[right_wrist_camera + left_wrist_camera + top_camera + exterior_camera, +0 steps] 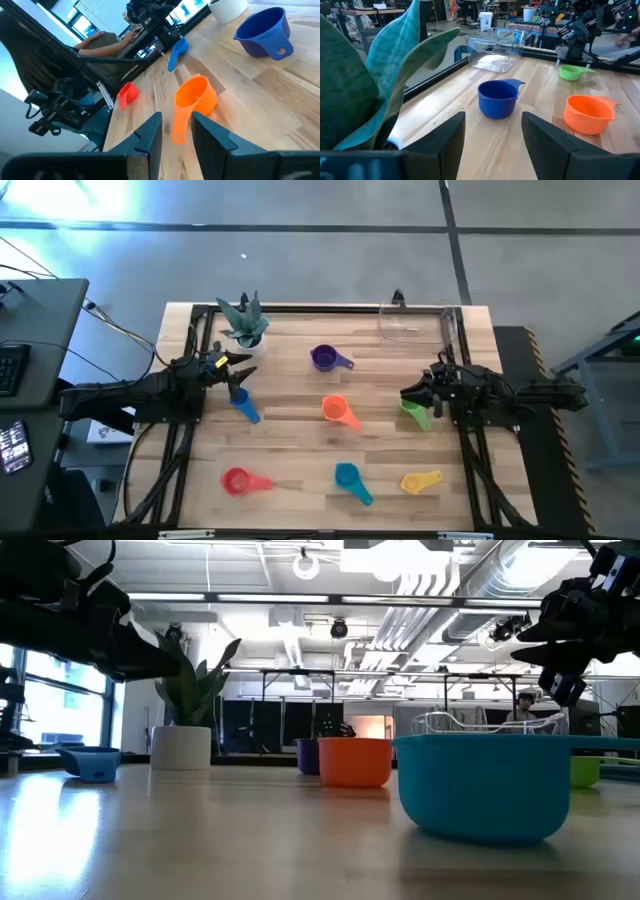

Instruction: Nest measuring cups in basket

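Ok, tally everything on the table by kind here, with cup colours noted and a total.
Measuring cups: 7: purple, orange, green, blue, red, teal, yellow
Clear basket: 1
Potted plant: 1
Total: 9

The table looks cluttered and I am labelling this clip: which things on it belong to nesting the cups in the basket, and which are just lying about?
Belongs to the job:
- purple cup
- orange cup
- green cup
- blue cup
- red cup
- teal cup
- yellow cup
- clear basket

Just lying about:
- potted plant
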